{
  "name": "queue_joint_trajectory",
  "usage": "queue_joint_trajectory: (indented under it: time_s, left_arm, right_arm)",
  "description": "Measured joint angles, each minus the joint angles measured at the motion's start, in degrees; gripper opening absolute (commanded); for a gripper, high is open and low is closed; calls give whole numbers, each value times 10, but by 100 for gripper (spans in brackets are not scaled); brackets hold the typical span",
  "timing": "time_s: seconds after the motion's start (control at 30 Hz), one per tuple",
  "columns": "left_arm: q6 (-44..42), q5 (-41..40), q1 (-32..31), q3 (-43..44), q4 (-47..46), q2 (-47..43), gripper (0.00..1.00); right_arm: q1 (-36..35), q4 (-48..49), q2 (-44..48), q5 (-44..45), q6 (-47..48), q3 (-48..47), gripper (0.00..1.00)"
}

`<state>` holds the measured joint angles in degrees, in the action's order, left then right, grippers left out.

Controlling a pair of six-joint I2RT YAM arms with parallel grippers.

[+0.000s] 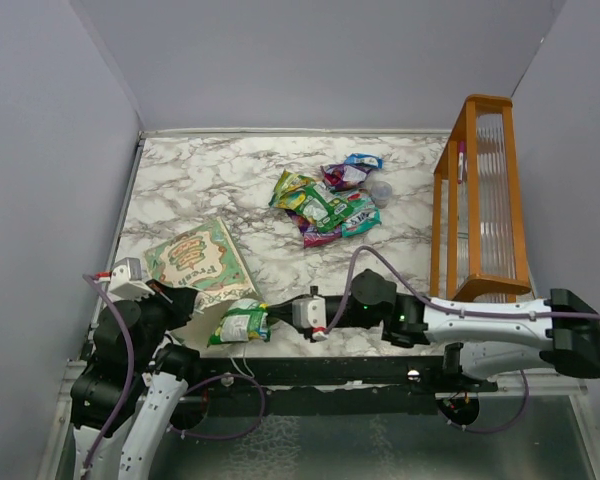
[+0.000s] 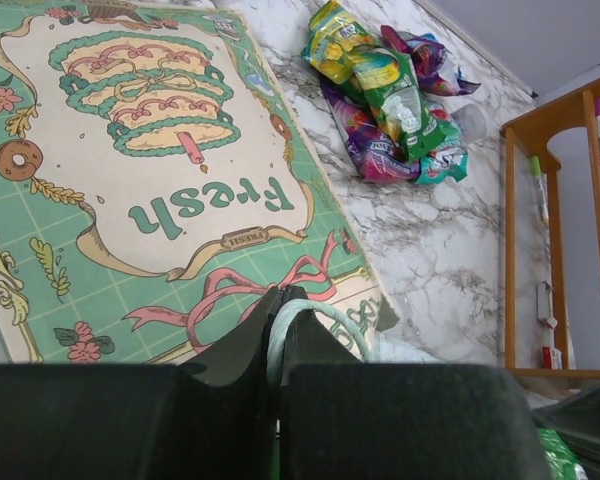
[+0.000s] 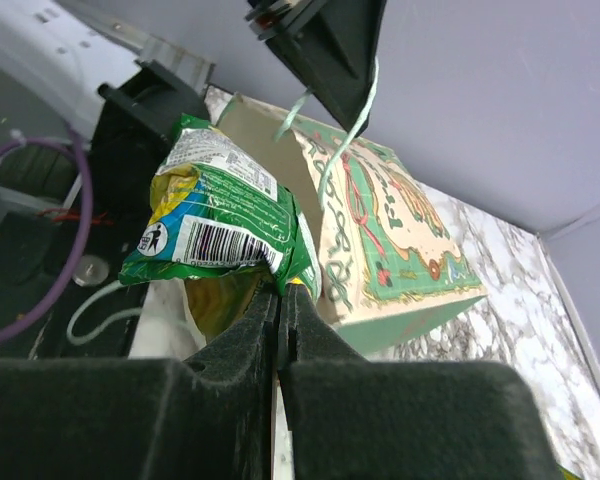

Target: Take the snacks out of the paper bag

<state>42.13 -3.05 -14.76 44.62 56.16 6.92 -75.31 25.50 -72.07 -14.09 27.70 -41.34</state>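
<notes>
The green paper bag (image 1: 198, 262) with its cream "Fresh" front lies on its side at the near left, mouth toward me; it also shows in the left wrist view (image 2: 150, 190) and the right wrist view (image 3: 400, 240). My left gripper (image 1: 183, 303) is shut on the bag's string handle (image 2: 315, 318). My right gripper (image 1: 270, 319) is shut on the edge of a green-yellow snack packet (image 1: 242, 324), held at the bag's mouth; the packet shows in the right wrist view (image 3: 225, 220). Several snacks (image 1: 328, 200) lie in a pile at mid table, also in the left wrist view (image 2: 390, 100).
A small clear plastic cup (image 1: 380, 192) stands at the right of the snack pile. An orange wooden rack (image 1: 483, 200) stands along the right side of the marble table (image 1: 210, 180). Grey walls close in the left, back and right.
</notes>
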Motion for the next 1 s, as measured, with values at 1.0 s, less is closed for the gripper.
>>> queue_joint_trajectory:
  time_s: [1.0]
  left_arm:
    - [18, -55, 0, 31, -23, 34, 0]
  right_arm:
    - [166, -67, 30, 357, 76, -46, 1]
